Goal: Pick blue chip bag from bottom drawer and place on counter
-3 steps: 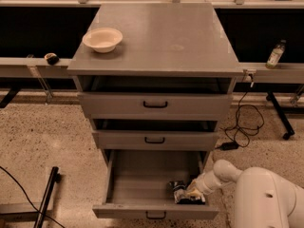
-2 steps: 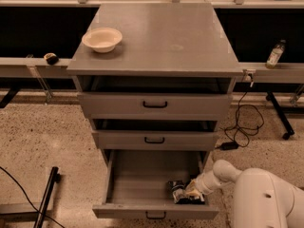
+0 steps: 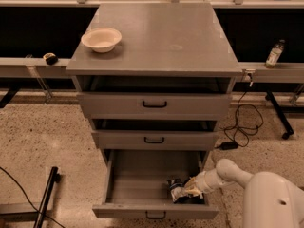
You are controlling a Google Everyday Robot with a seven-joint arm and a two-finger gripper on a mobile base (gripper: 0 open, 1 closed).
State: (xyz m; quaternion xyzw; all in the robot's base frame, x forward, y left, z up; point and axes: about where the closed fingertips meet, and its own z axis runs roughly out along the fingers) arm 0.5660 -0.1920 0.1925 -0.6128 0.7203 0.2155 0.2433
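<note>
The bottom drawer [image 3: 142, 211] was seen pulled fully out, while the two shallower drawers above it were seen only slightly ajar. The blue chip bag [image 3: 175, 191] was found lying crumpled on the drawer floor, in the front corner at the right of the view, close against the front wall. The claw [image 3: 191, 188] had been lowered into that same corner, carried on the white arm [image 3: 224, 171], which was reached in over the drawer's right side wall. The claw was seen meeting the bag's right edge, so the bag lay just beyond it, toward the drawer's middle. Whether the claw was spread or pressed together on the foil could not be told. The bag's long axis could not be made out either, so wrinkled was the packet.

The table [image 3: 161, 37] above was occupied only by a cream bowl [image 3: 101, 39] near the middle of its left edge. It was judged that the bag would have to be lifted straight up, clear of the drawer's walls and the fronts of the drawers above.
</note>
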